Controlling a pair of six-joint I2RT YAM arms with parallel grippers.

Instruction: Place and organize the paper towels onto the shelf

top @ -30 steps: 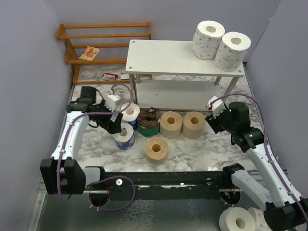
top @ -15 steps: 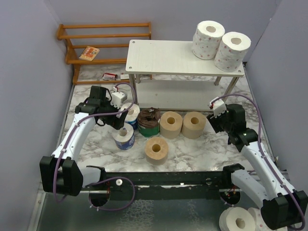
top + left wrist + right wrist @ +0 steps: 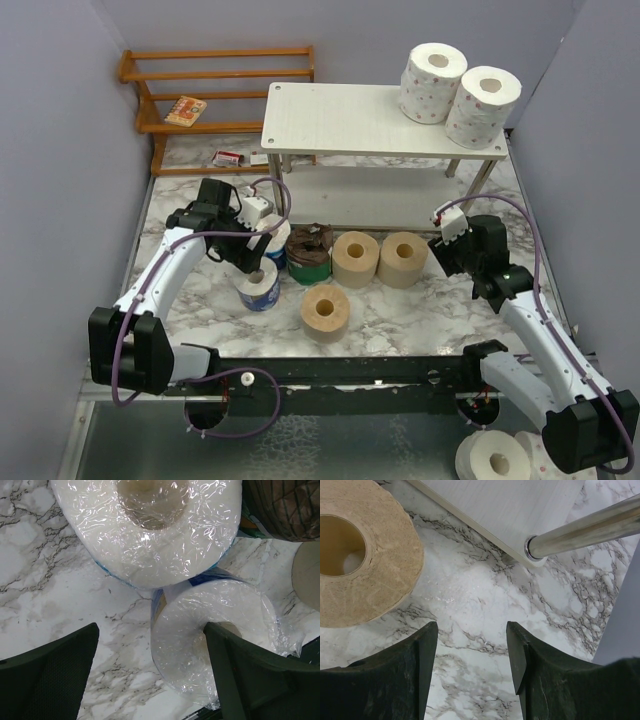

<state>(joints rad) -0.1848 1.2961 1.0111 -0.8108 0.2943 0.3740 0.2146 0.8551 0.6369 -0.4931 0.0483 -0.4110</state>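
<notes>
The left claw [image 3: 151, 629] is hanging wide open and gripping nothing. One finger is hovering over bare marble at 9 o'clock and the other is sitting over the core of the near blue-wrapped roll [image 3: 200, 630], so the jaws are straddling that roll's wall rather than its whole body. The far blue-wrapped roll [image 3: 150, 525] is standing at 12 o'clock from it, touching or just beside it, and the dark brown roll [image 3: 310, 252] is standing at 2 o'clock on the table [image 3: 400, 310]. The right claw [image 3: 472, 630] is also gaping open and empty over marble, with a tan roll [image 3: 370, 565] at 10 o'clock and a silver shelf leg [image 3: 590, 527] at 1 o'clock. The likely risk is that the finger is catching the loose plastic film instead of entering the core, so the jaws would be pinching slippery wrap and the roll could be sliding out or tipping. Lifting it could also be dragging the neighbouring blue roll over. Only the left wrist view is showing how the finger is lining up with the core. Only the top view is showing the whole shelf [image 3: 340, 115], well apart at 12 o'clock, with two white rolls [image 3: 432, 82] standing at the right end of its upper tier, while six rolls are waiting on the table.
</notes>
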